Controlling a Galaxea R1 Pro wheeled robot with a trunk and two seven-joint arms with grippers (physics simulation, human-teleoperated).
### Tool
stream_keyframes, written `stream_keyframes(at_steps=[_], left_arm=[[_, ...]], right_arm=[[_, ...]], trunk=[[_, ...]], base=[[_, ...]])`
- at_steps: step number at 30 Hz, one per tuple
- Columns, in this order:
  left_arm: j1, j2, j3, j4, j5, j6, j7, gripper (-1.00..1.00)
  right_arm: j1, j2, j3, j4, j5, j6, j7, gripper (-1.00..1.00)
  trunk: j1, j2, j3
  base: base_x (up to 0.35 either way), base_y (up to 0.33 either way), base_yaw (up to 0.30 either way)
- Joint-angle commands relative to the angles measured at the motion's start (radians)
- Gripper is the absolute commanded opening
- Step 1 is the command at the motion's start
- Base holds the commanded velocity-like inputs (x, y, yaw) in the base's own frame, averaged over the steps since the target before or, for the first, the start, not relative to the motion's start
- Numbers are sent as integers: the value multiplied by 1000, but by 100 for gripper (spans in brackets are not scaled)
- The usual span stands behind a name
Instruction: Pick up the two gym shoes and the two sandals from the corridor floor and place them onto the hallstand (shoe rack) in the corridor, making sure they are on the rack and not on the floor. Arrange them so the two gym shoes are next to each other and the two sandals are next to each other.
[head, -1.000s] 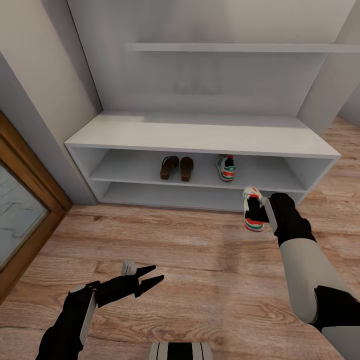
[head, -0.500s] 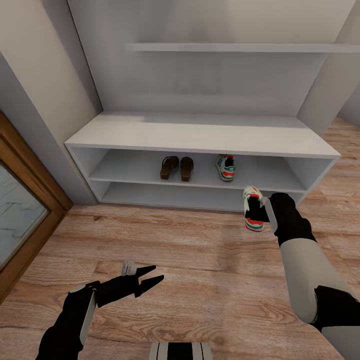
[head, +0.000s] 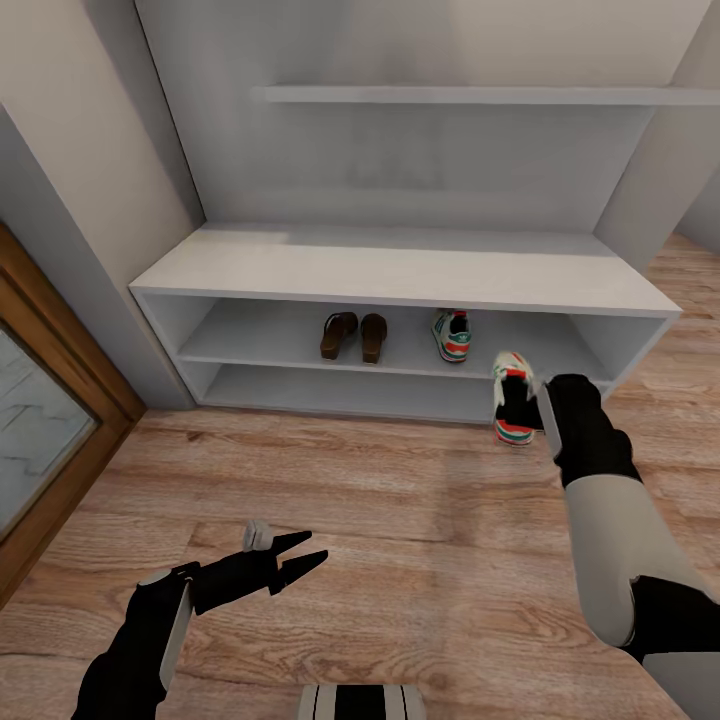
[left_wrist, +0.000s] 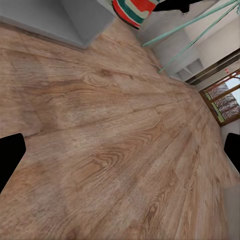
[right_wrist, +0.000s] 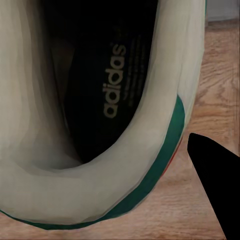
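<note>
The hallstand (head: 400, 270) serves as the anchor: a light grey low unit with two open shelves against the wall, and a grey wall shelf (head: 480, 95) above it. On its upper open shelf the two brown sandals (head: 354, 336) sit side by side left of centre, and one gym shoe (head: 452, 335) stands just right of them, apart from the sandals. The second gym shoe (head: 512, 400) hangs in front of the hallstand's lower right part, above the corridor floor (head: 400, 520), toe pointing up toward the shelves, level with the front edge of the upper shelf.

The right gripper (head: 535, 408) is closed on that shoe at its collar; the right wrist view looks straight into the shoe (right_wrist: 100, 115), where the insole print reads "adidas" and one dark finger (right_wrist: 215, 180) lies outside the green-trimmed rim. The right arm reaches forward toward the hallstand's right front.

The left gripper (head: 300, 553) hangs low over the floor well in front of the hallstand, fingers spread and empty.

Wood-grain planks cover the floor; a wooden door frame (head: 60, 400) stands left of the hallstand.
</note>
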Motion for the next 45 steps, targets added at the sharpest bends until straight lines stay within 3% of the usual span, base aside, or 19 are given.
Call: stream_keyframes(at_steps=[1,24,35,45], left_arm=[[-1,-1,4,-1,-6,11,-7,100],[-1,-1,4,-1,-6,11,-7,100],[-1,-1,4,-9,-6,11,-9,100],[-1,-1,4,-12,-6,11,-9,100]], right_arm=[[0,0,-1,-18,3,4,1,-100],[0,2,7,-37,6,-19,-2,-100],[0,2,3,-33,12,-160,-2,-100],[0,2,3,87,15,-241,-2,-100]], trunk=[[0,0,-1],[0,0,-1],[0,0,-1],[0,0,-1]], base=[[0,0,0],[80,0,0],[1,0,0],[0,0,0]])
